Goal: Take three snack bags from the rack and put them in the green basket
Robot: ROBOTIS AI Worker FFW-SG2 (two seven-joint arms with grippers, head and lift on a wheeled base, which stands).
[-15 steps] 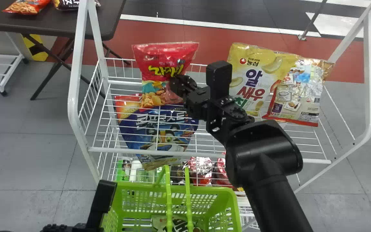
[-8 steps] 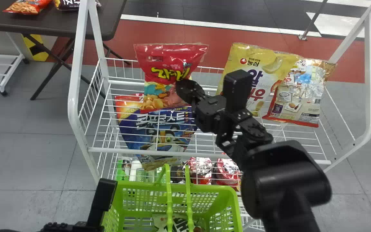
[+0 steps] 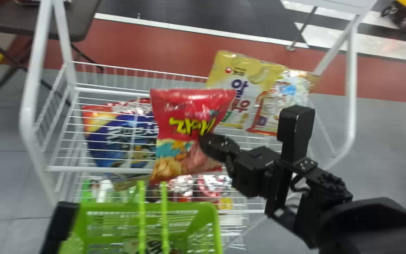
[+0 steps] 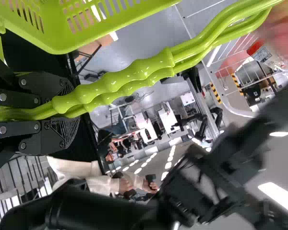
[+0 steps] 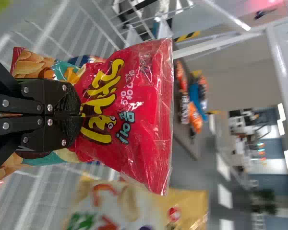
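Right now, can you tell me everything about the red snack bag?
The red snack bag looks puffy and shiny, like plastic, with yellow letters, teal patches and golden snacks pictured near the bottom. Its flat top seal has a see-through edge. It's upright by the white rack, partly hiding the blue bag. The right pincer pinches its middle.

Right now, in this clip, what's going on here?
A robot is loading snacks. Its right gripper pinches a red snack bag, which is up in the air and not yet in the green basket. The left gripper grips that basket's handles. One bag lies inside the basket, while a blue bag, a yellow bag and a pale, red-edged bag are at the white rack.
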